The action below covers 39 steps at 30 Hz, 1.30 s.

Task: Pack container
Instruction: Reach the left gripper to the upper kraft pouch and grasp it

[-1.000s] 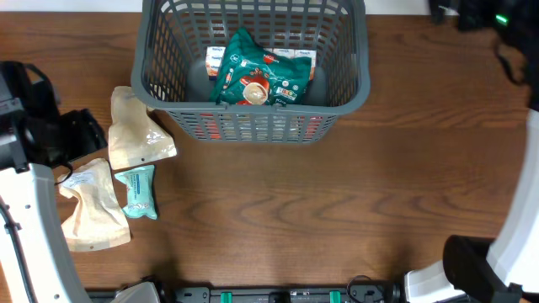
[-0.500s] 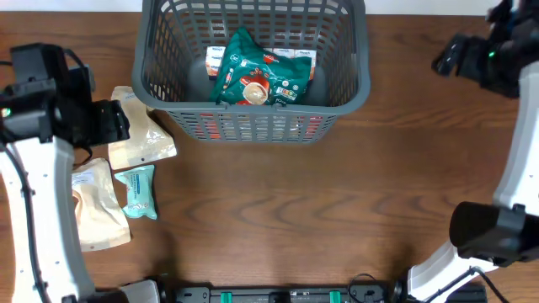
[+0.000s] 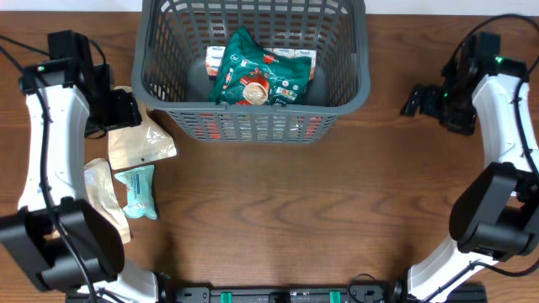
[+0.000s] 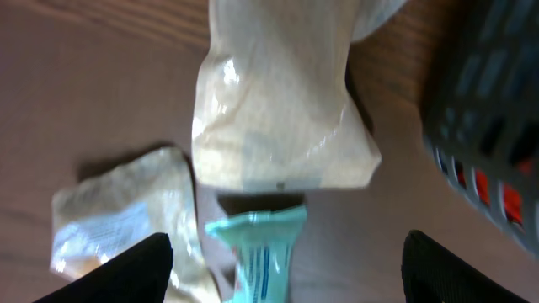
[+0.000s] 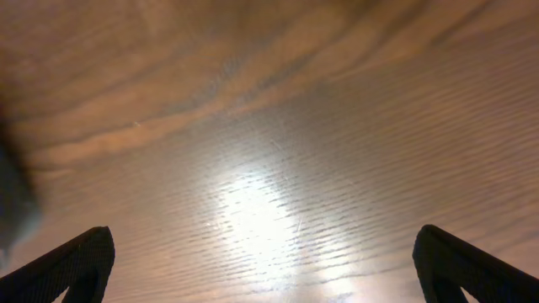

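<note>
Nearest the front edge of the wooden table [image 3: 295,210], off to the left of the basket [image 3: 253,110] and well short of it: one tan pouch [image 3: 94,206], crumpled, with a white label. Just beside it on the basket's side, one small teal packet [image 3: 139,192], lying lengthwise, against the pouch's edge. A little farther back, a second tan pouch [image 3: 139,139], flat on the wood, its far end close to the basket's left front corner, its near edge meeting the top of the teal packet. Loose on the table, then: two tan pouches and one teal packet, three items in all.

Above the far end of that second pouch, just beside the basket's left wall: the left gripper [image 4: 286,261], fingers spread wide with nothing between them. Below it in the wrist view, both pouches and the teal packet, with the basket's slotted side at the right edge.

Well to the right of the basket, about level with its front wall: the right gripper [image 5: 261,265], fingers likewise spread wide and empty, only bare wood beneath.

Farthest back, at the middle of the table's far edge: the one dark grey basket, upright, lattice-sided. Inside, on top, one green snack bag [image 3: 253,76] with red print, tilted. Beneath it, parts of white-and-orange packs [image 3: 217,57] at left and right, number unclear.
</note>
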{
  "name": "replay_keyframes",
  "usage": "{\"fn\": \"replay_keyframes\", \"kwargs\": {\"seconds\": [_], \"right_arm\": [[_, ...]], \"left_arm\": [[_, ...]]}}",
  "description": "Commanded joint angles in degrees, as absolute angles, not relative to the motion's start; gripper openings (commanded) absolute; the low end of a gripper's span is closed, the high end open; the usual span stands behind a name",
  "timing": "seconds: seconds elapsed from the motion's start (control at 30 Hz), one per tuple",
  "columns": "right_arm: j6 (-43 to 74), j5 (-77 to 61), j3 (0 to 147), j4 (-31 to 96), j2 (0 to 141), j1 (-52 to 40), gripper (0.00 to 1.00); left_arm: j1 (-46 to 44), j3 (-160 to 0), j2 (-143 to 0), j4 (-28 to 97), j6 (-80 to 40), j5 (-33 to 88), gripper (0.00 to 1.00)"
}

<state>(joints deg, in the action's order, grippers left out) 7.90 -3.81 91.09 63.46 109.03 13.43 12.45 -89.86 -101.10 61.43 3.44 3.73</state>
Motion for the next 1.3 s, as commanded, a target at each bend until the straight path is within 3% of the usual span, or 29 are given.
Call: {"fn": "replay_keyframes", "kwargs": {"seconds": [0.0, 0.57, 0.97, 1.2, 1.27], "right_arm": [[7.57, -3.44, 88.77, 62.33, 108.88, 13.41, 0.99], [4.23, -3.44, 87.53, 61.91, 108.88, 13.41, 0.99], [2.9, -3.42, 87.53, 62.57, 108.88, 13.41, 0.99], [2.81, -3.42, 87.53, 63.22, 108.88, 13.41, 0.99], [2.66, -3.4, 87.53, 63.59, 108.88, 13.41, 0.99]], "left_arm": [[12.01, -90.87, -103.59, 59.57, 5.82, 5.69, 0.77], [8.97, -90.87, -120.49, 47.48, 5.32, 4.19, 0.77], [8.97, -90.83, -122.28, 47.2, 5.34, -2.63, 0.75], [8.97, -89.19, -122.3, 45.95, 5.37, -2.61, 0.36], [8.97, -89.14, -122.32, 45.98, 5.37, -2.63, 0.09]]}}
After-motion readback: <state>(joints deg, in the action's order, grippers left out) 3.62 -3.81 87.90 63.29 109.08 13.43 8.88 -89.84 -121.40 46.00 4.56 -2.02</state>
